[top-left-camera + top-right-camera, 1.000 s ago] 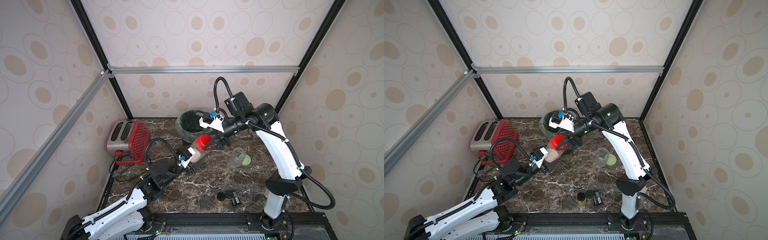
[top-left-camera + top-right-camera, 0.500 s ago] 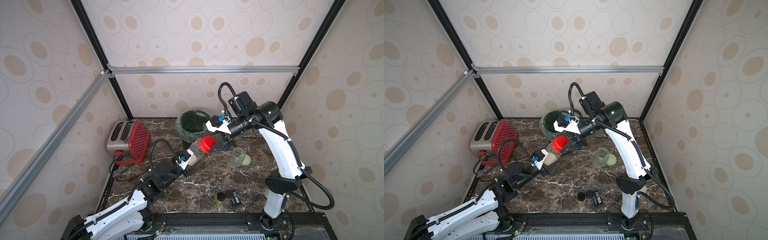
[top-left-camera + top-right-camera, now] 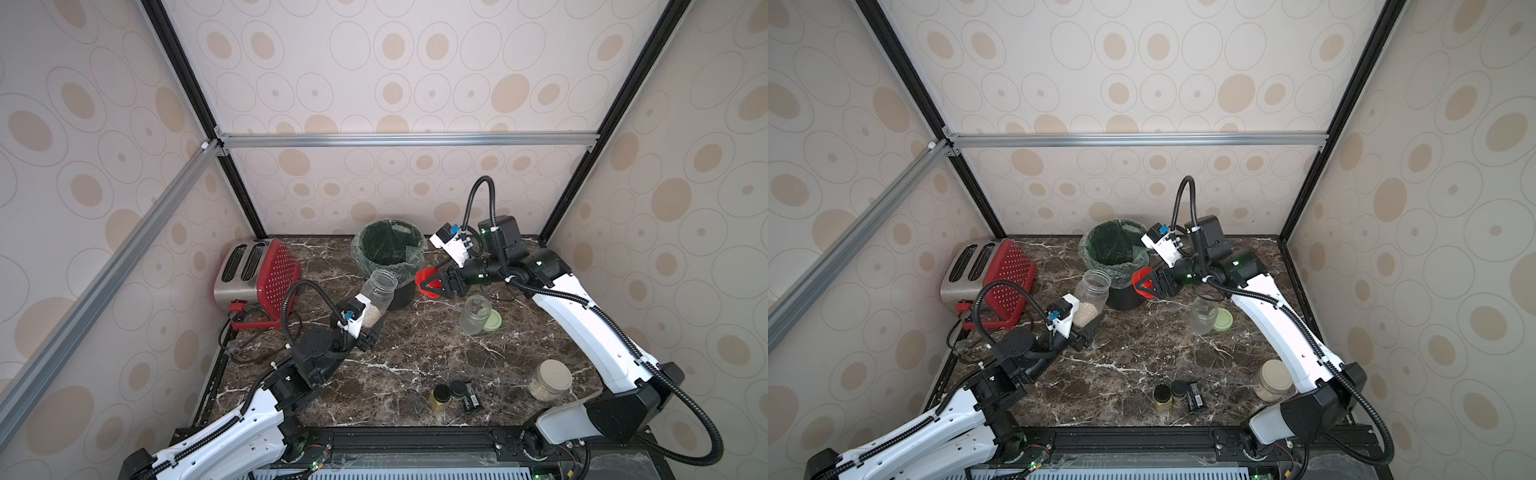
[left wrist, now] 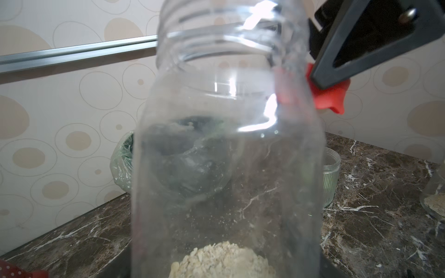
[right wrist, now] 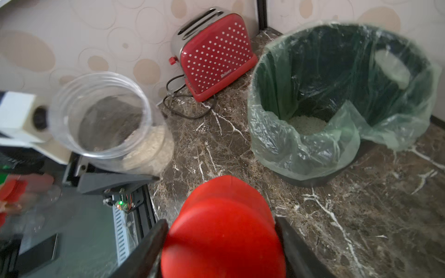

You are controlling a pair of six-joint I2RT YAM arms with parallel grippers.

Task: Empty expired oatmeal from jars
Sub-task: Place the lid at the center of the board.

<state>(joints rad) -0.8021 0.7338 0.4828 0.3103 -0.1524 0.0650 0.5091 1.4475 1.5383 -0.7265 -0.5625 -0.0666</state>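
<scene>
A clear jar point(image 3: 376, 297) with no lid leans toward the bin, and my left gripper point(image 3: 371, 328) is shut on its base. Pale oatmeal point(image 4: 224, 261) lies in the jar's bottom. To its right, clear of the jar's mouth, my right gripper point(image 5: 221, 222) is shut on the red lid point(image 3: 428, 282), one finger on each side. An empty jar point(image 3: 473, 314) stands in the middle right with its pale green lid point(image 3: 492, 322) lying beside it. At the front right stands a beige-lidded jar point(image 3: 548, 380) holding oatmeal.
A black bin point(image 3: 388, 249) with a green liner stands at the back, oatmeal point(image 5: 307, 124) on its floor. A red toaster point(image 3: 257, 270) and its cord fill the back left. Two small black-capped bottles point(image 3: 441, 397) and a black block stand at the front.
The red lid, on the jar a second ago, has come off and moved right with my right gripper. My left gripper has kept its hold on the jar, whose mouth now stands open.
</scene>
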